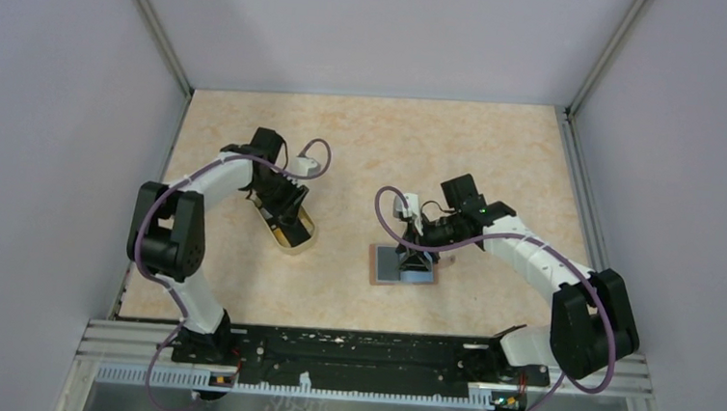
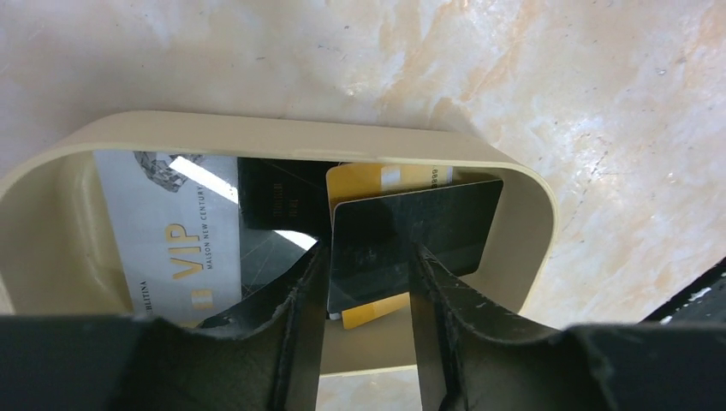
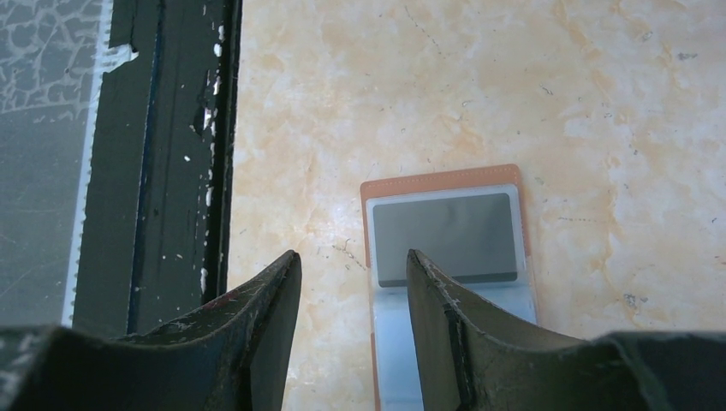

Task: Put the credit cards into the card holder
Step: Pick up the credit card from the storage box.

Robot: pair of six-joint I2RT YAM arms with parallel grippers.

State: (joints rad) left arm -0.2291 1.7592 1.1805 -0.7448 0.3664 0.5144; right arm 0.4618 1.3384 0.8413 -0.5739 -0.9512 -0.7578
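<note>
Marbled beige bench [image 1: 364,138], smooth.
Inside rounded cream cup [image 2: 282,137], downward-angled left gripper [image 2: 369,250] straddles glossy black card [image 2: 402,227], grip unclear; right gripper [image 3: 353,257] released over tan card holder [image 3: 445,175].

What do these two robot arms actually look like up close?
Both the left arm and right arm have white links between chunky black joints, each trailed by a looping purple cable. Each ends in two tapered black fingers, scuffed with pale flecks.
</note>
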